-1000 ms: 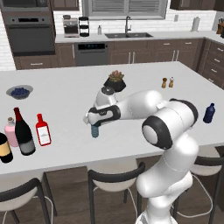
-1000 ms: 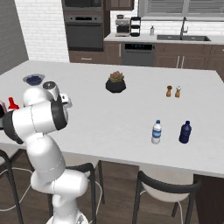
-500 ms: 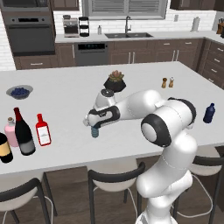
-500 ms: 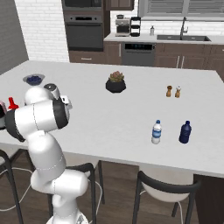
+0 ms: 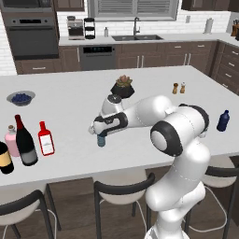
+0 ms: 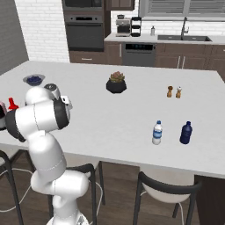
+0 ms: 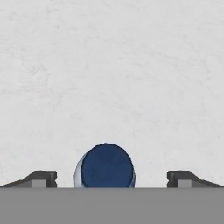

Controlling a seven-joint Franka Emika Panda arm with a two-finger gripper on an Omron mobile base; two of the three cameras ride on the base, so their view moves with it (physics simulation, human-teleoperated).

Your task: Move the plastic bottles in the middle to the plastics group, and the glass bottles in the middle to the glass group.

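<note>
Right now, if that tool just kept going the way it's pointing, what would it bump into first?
Most likely the small light-blue water bottle: its blue cap sits between the open tool's fingertips, straight below. The fingers would pass either side of it, with the white counter beneath. The exact gap is unclear.

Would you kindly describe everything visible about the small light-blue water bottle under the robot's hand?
The small water bottle stands upright on the white island counter, near its front edge, right of the red bottle. Its lower body looks translucent pale blue plastic; the hand covers its top in the left base view. From the hand view, its round dark-blue cap sits centred between the open fingers, which stand clear on both sides without touching it.
</note>
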